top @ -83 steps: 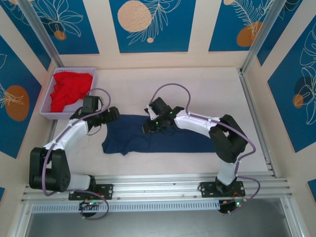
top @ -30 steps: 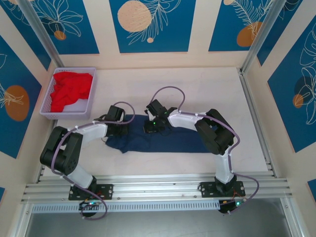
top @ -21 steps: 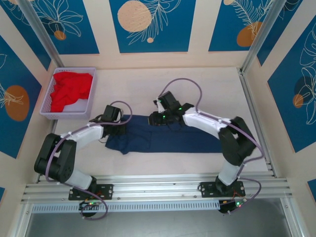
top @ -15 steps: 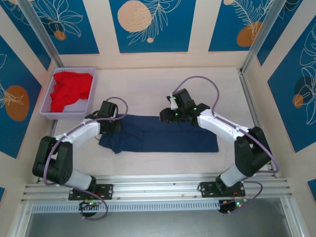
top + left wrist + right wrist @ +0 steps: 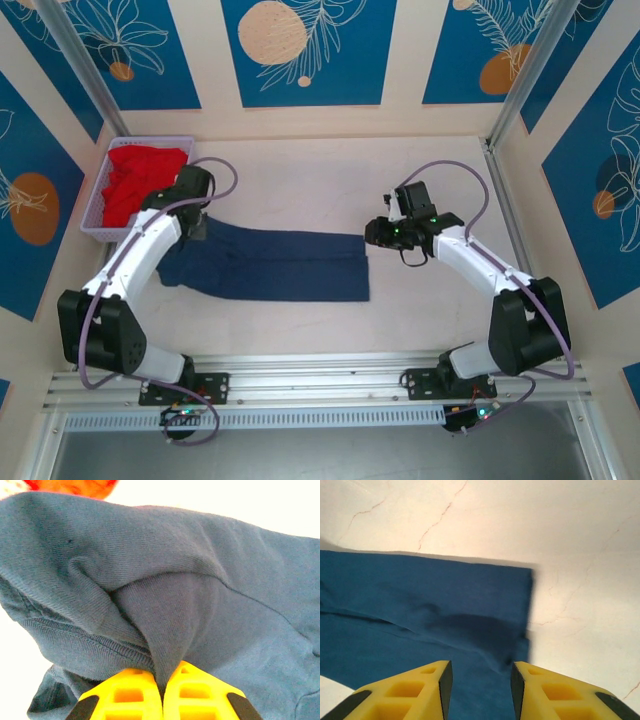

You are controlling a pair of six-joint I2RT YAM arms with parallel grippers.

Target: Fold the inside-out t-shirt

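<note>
the navy inside-out t-shirt (image 5: 270,265) is lying stretched in a long band across the left and middle of the desk (image 5: 300,175). the left end effector (image 5: 162,700) is pinching a raised fold of its cloth at the left end, near the lilac basket (image 5: 100,228) that is holding a red garment (image 5: 140,180). the right end effector (image 5: 481,680) is hovering at the shirt's right edge, its fingers spread with nothing between them.
</note>
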